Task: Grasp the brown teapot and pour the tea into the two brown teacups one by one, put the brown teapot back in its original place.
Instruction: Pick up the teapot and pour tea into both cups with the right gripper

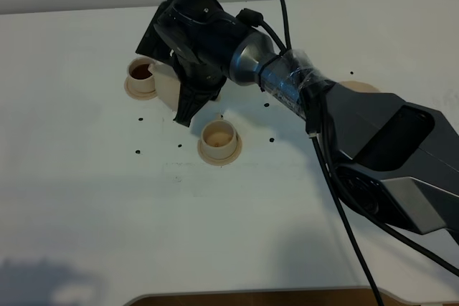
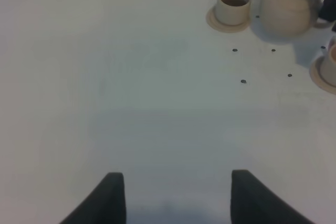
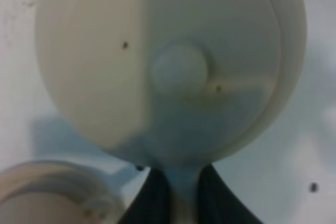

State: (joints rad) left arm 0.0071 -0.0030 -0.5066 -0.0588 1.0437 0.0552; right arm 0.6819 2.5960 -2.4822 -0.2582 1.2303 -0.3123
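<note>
In the upper left of the high view, the squat round beige clay teapot is held by the right gripper, clamped on its handle; open white table spreads below, and the left gripper gapes empty.

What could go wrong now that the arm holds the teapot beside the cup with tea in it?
1. The right end effector grips the teapot only by its thin handle, so the teapot might swing or slip.
2. The teapot hangs close to the filled cup; a careless move could knock that cup over.
3. The other cup looks empty; carrying the teapot there could drip tea on the table.
</note>
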